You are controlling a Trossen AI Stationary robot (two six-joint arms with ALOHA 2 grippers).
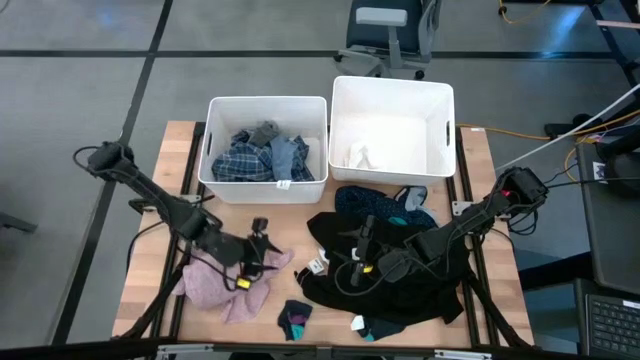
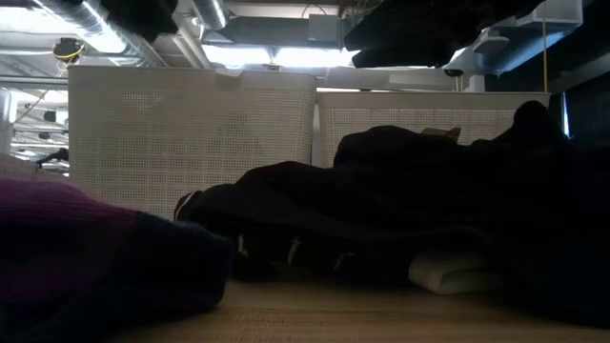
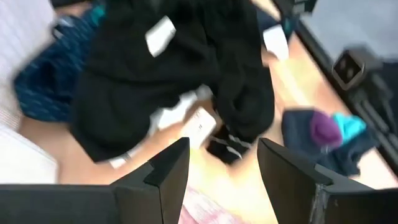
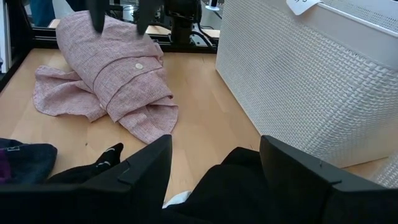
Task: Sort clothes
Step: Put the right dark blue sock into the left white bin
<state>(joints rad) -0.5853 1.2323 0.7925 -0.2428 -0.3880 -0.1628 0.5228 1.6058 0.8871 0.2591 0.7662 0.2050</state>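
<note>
Left tool (image 1: 262, 246): fingers (image 3: 166, 171) apart, nothing between them, hovering at the right edge of the pink shirt (image 1: 228, 285), which lies crumpled on the front-left of the bench (image 1: 150, 250). In the right wrist view that garment (image 4: 112, 74) reads as pink fine-striped cloth with a button.

Right tool (image 1: 362, 262): fingers (image 4: 140, 167) apart, well above the black pile (image 1: 400, 275) at centre-right of the bench, black fabric directly under them.

Outward: navy dotted cloth (image 1: 385, 208) at the back edge of the black pile, near the bins. Small dark sock bundle (image 1: 295, 318) with purple and teal patches sits at the front, between the pink shirt and the black pile.

Left white bin (image 1: 225, 108) holds the blue plaid shirt (image 1: 245, 160) plus grey pieces. Right white bin (image 1: 445, 125) holds a white piece (image 1: 358, 155).
</note>
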